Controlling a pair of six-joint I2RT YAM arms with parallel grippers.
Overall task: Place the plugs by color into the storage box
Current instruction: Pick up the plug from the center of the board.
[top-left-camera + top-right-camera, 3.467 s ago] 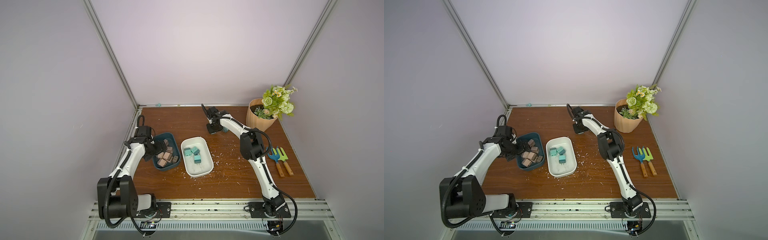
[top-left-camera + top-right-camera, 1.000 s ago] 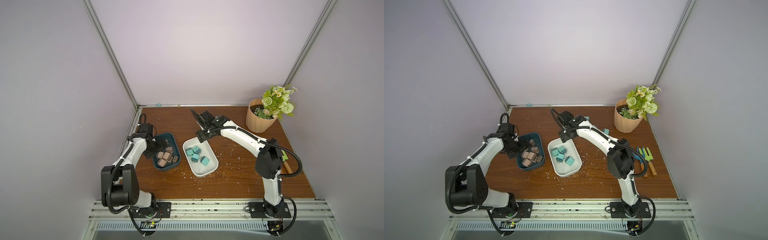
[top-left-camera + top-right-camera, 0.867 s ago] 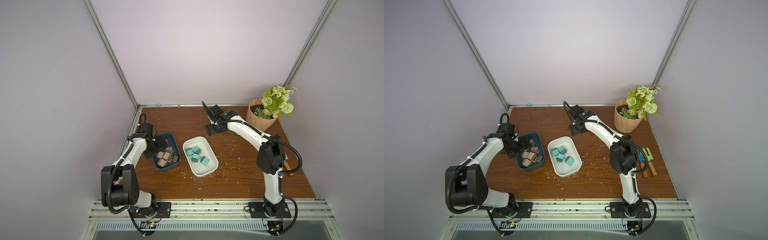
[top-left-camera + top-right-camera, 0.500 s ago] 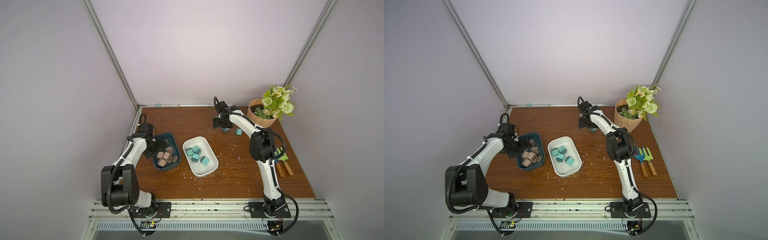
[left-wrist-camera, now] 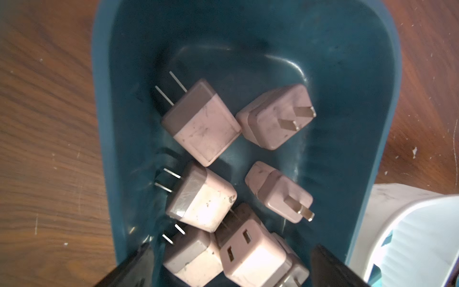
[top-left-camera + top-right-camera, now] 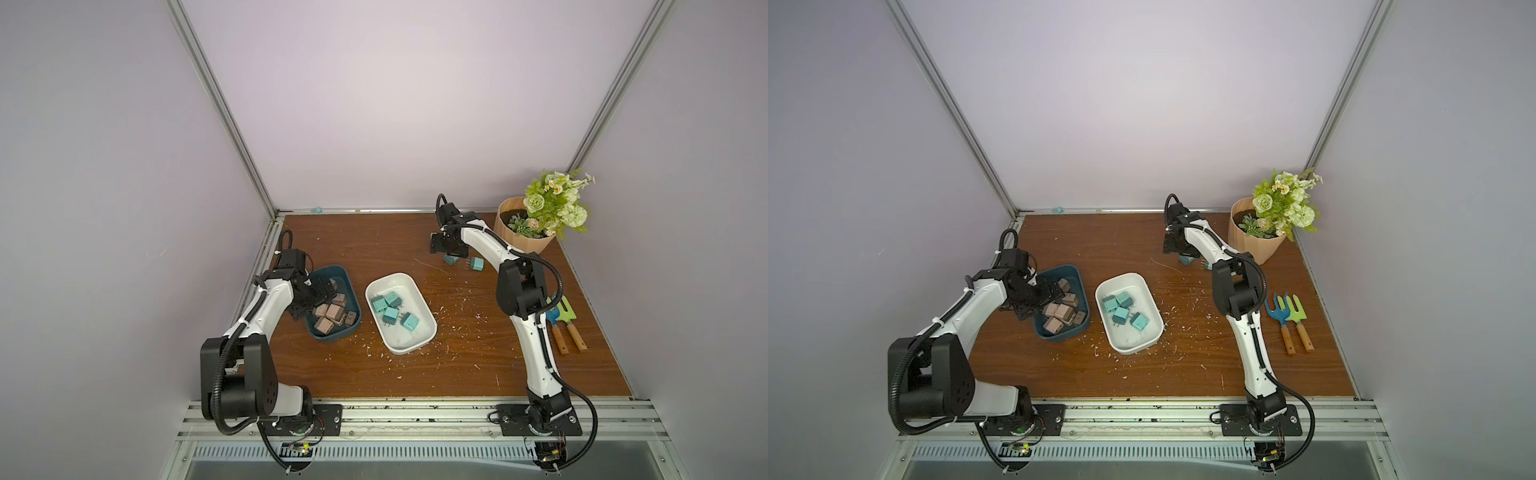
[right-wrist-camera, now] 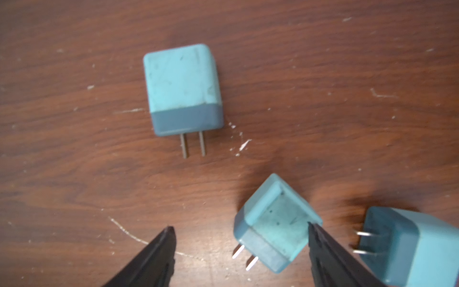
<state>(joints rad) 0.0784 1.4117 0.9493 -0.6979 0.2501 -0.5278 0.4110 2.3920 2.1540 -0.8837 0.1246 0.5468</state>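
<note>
A turquoise cube-shaped plastic plug point(image 7: 275, 223) lies tilted on the brown wood-grain surface point(image 7: 74, 149), inside the gap of the right fingers point(image 7: 154, 258), which are spread wide and grip nothing. It sits off-centre against one tip, corner-on, with its thin metal prongs aimed back toward the wrist. Closing now would likely twist it. Two more teal plugs lie near: one flat point(image 7: 183, 92) beyond the tips, one point(image 7: 409, 248) outside the gap. All are matte and scuffed, darker at the prong end. The right arm is far nearer. The left fingers point(image 5: 134, 268), also spread, hover over pinkish-tan plugs point(image 5: 206, 124) in the dark blue tub point(image 5: 104, 124), beside the white oval tub point(image 6: 409, 277) holding four teal ones.
</note>
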